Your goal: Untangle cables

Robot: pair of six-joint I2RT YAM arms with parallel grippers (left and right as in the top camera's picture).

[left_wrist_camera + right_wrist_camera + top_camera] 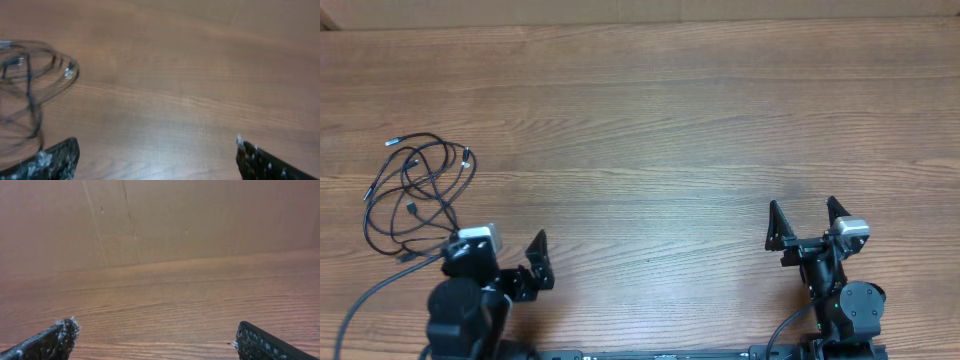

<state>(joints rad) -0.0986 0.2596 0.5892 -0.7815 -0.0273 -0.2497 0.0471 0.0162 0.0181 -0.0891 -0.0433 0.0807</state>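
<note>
The cables are thin black cords with small silver-tipped plugs, lying in tangled loose loops on the wooden table at the far left. They also show blurred at the left edge of the left wrist view. My left gripper is open and empty, just below and right of the loops and not touching them; its wide-apart fingers show in the left wrist view. My right gripper is open and empty at the lower right, far from the cables; its wrist view shows only bare wood between the fingers.
A thicker black arm wire runs from the left arm base along the lower left, close under the cable loops. A brown cardboard wall stands at the table's far edge, also seen in the overhead view.
</note>
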